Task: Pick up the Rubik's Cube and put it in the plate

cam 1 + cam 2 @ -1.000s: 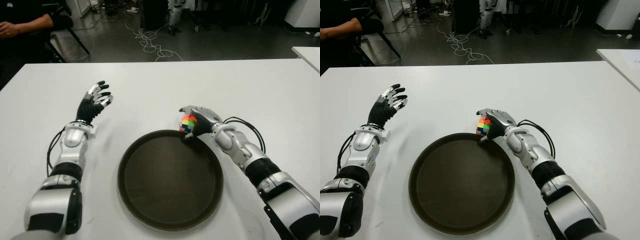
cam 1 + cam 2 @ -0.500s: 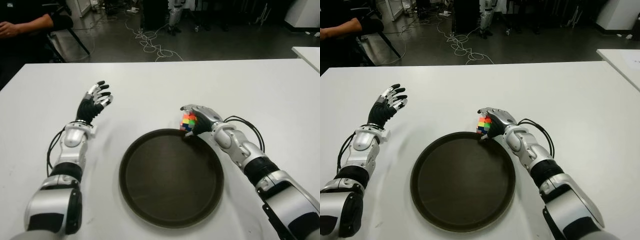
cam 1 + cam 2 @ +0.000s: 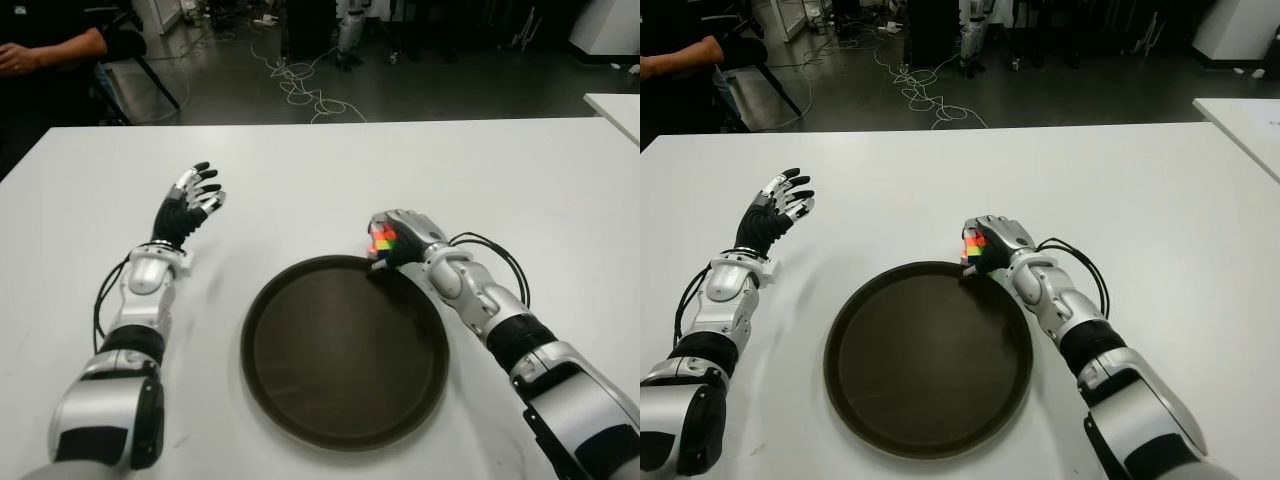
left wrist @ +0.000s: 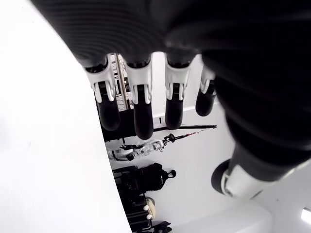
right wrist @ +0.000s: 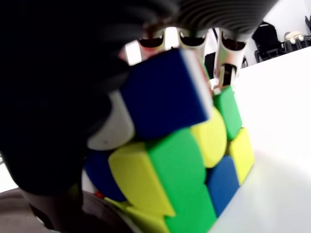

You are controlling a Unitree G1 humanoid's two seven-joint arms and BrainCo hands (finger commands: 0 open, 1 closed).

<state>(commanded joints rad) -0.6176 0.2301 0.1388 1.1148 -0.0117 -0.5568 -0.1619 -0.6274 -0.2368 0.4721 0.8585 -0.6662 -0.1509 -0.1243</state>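
- Right hand (image 3: 403,236): fingers curled round the Rubik's Cube (image 3: 383,242), gripping it. Hand sits at the far rim of the plate (image 3: 262,312), on its right side as the robot sees it.
- Right wrist view: cube (image 5: 180,160) fills the picture. Blue, green and yellow tiles visible; its layers look twisted out of line with one another. Fingers (image 5: 228,53) show past the cube's far edge, wrapped over it, and the dark thumb side presses on the near face.
- Cube position: held just above or at the plate's far rim. Cannot tell from the eye views whether it touches the rim. Red, orange, yellow and green tiles show between the fingers (image 3: 992,232) in the right eye view.
- Plate: round, dark brown, shallow rim, lying flat on the white table (image 3: 480,170) in front of the robot. Nothing lies in it.
- Left hand (image 3: 190,205): idle, well to the left of the plate, palm facing inward, off the table surface with fingers extended and slightly spread. Holds nothing.
- Left wrist view: four fingers (image 4: 141,107) straight and apart, thumb (image 4: 243,179) off to one side, nothing between them.
- Background: a person's arm (image 3: 55,48) at the far left corner, beyond the table; loose cables (image 3: 300,85) on the dark floor.
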